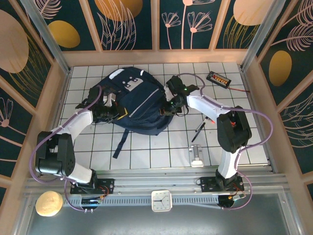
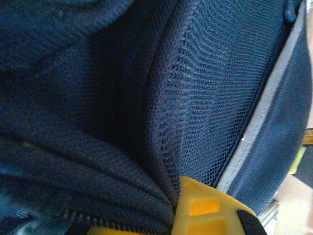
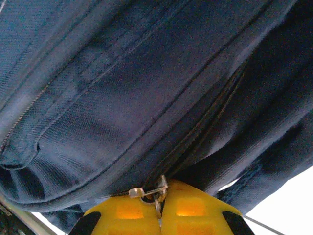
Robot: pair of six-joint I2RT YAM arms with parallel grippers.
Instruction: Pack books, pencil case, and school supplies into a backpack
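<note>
Both arms extend from the table's near edge toward its centre, elbows outward. Left gripper [image 1: 110,113] and right gripper [image 3: 160,208] jaws are closed.

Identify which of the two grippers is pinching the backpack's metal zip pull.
The right gripper: the silver zip pull sits between its shut jaws. The left gripper pinches only backpack mesh fabric.

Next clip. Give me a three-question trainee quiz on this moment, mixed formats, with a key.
1. True or false: the right gripper is shut on the zipper pull of the backpack.
2. What lies on the table to the right of the backpack? A) black pen B) pink pouch C) teal notebook
3. Fill in: the left gripper pinches the backpack's ____.
Key: 1 true; 2 A; 3 fabric.
</note>
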